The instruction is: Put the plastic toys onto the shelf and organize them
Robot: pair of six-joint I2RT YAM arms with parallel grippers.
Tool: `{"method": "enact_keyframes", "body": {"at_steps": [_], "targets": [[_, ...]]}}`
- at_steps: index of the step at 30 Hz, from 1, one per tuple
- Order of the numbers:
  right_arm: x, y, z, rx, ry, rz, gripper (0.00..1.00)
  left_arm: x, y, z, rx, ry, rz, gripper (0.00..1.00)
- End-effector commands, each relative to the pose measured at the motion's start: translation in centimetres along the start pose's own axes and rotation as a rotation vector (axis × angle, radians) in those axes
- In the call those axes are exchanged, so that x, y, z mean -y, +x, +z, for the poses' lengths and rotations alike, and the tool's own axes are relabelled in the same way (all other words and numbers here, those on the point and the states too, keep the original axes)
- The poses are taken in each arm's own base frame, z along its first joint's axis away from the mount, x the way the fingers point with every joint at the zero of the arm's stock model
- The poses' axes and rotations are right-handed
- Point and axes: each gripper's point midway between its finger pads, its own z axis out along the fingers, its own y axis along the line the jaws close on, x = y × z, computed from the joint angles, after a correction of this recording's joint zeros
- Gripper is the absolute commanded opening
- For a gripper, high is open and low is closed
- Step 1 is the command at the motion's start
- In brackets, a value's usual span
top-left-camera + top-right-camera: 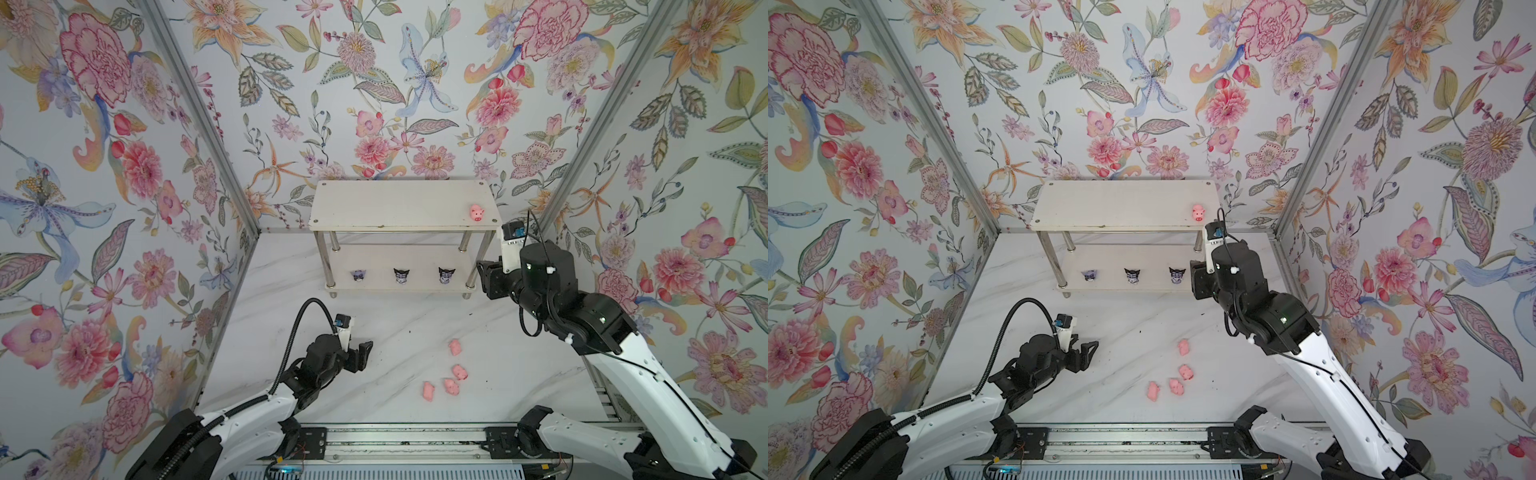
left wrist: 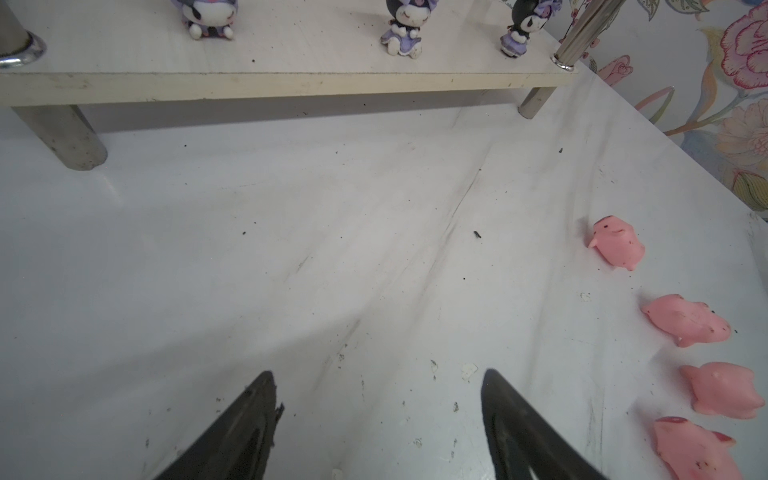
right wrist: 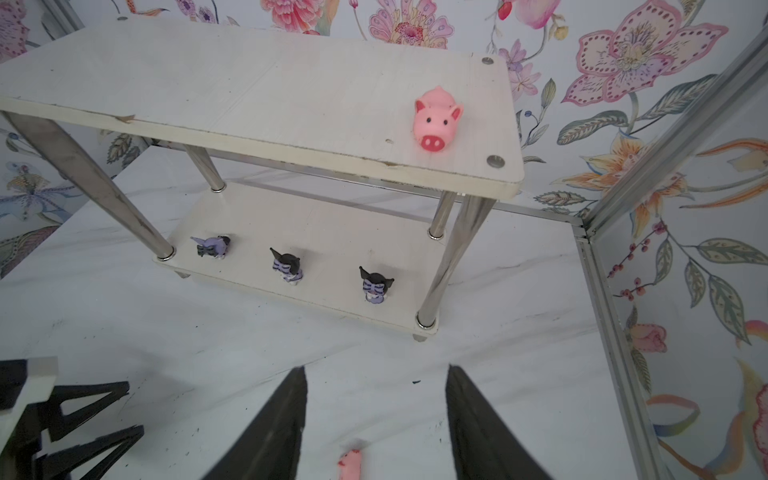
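The left gripper (image 2: pixel 378 374) hovers low in front of the shelf (image 1: pixel 399 203), left of its middle, jaws apart and empty. The right gripper (image 3: pixel 377 370) hangs raised beside the shelf's right front leg, jaws apart and empty, arm bent high.

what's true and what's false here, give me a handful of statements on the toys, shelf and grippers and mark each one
1. One pink pig stands on the top board of the shelf. True.
2. The shelf's lower board is bare. False: three purple figurines stand on it in a row.
3. Four pink pigs lie on the table. True.
4. The left gripper holds a pig. False: it is open and empty, beside the pigs on the table.
5. The right gripper is open with nothing between its jaws. True.
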Motion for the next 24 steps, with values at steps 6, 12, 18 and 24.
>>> {"method": "enact_keyframes", "body": {"at_steps": [6, 12, 18, 24], "targets": [[-2.4, 19.2, 5.7, -0.457, -0.029, -0.035, 0.46, 2.8, 0.1, 2.4, -0.051, 0.150, -0.061, 0.73], [-3.3, 25.4, 7.5, -0.506, -0.089, 0.056, 0.16, 4.6, 0.5, 3.7, -0.067, 0.203, -0.096, 0.68], [-3.4, 27.4, 9.8, -0.517, -0.156, 0.165, 0.04, 6.2, 0.9, 5.0, -0.094, 0.215, -0.097, 0.68], [-4.4, 27.3, 12.0, -0.500, -0.206, 0.196, 0.01, 7.0, 1.5, 6.0, -0.116, 0.226, -0.113, 0.68]]}}
